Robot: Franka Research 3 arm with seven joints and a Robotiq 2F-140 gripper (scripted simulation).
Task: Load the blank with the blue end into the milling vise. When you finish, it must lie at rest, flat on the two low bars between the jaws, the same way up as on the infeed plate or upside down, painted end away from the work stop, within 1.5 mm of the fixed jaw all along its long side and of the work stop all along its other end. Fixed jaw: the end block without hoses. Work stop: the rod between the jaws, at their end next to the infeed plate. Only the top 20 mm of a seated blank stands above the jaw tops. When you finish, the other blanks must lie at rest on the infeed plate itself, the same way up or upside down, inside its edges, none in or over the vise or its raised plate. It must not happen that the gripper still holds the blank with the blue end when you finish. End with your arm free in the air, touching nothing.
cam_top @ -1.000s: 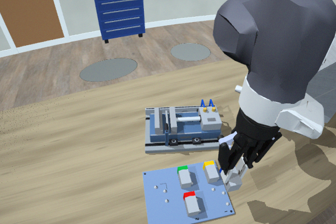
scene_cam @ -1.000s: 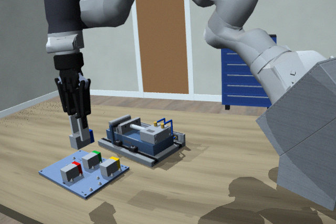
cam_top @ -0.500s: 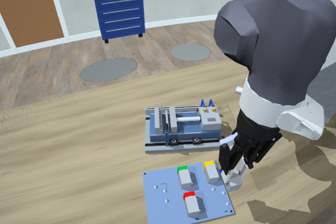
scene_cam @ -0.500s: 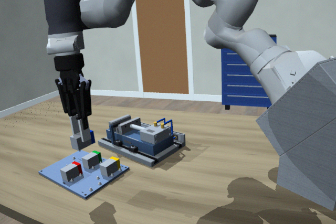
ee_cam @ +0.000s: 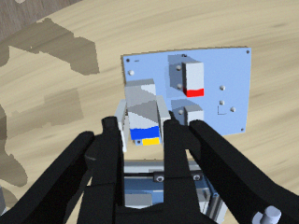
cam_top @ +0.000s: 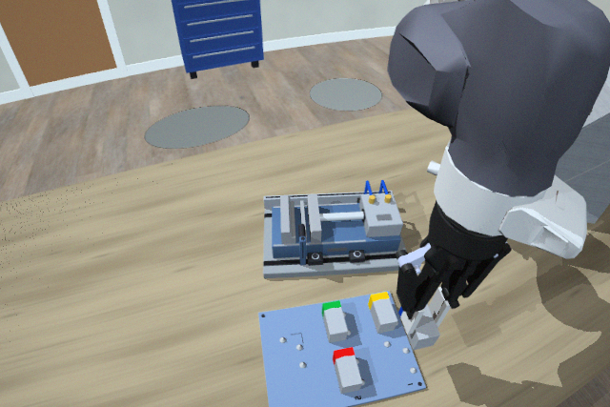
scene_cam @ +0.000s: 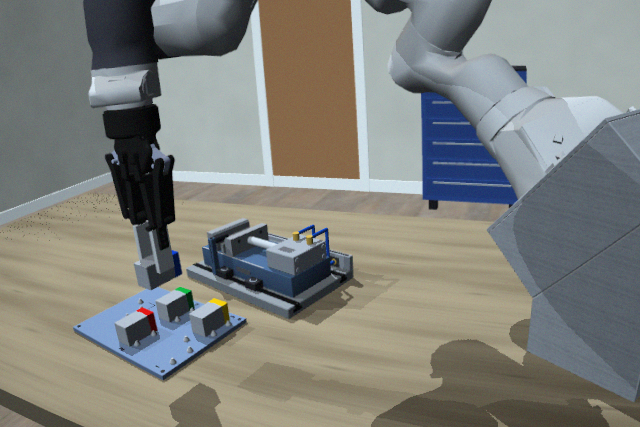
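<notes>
Carrying the blue-ended blank (scene_cam: 155,264) clamped between its fingers (scene_cam: 140,241), the gripper (scene_cam: 150,257) hangs above the infeed plate (scene_cam: 98,326). Transfer is in hand; next, the blank must be lowered between the milling vise (scene_cam: 268,264) jaws, blue end away from the work stop.

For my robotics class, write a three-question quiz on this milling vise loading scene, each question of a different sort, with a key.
1. True or false: the gripper is shut on the blue-ended blank and holds it above the infeed plate.
2. How many blanks lie on the infeed plate?
3. Multiple choice: which blank lies nearest the vise in the top view? A) the red-ended blank B) the yellow-ended blank C) the green-ended blank

Key: 1 true; 2 three; 3 B.
</notes>
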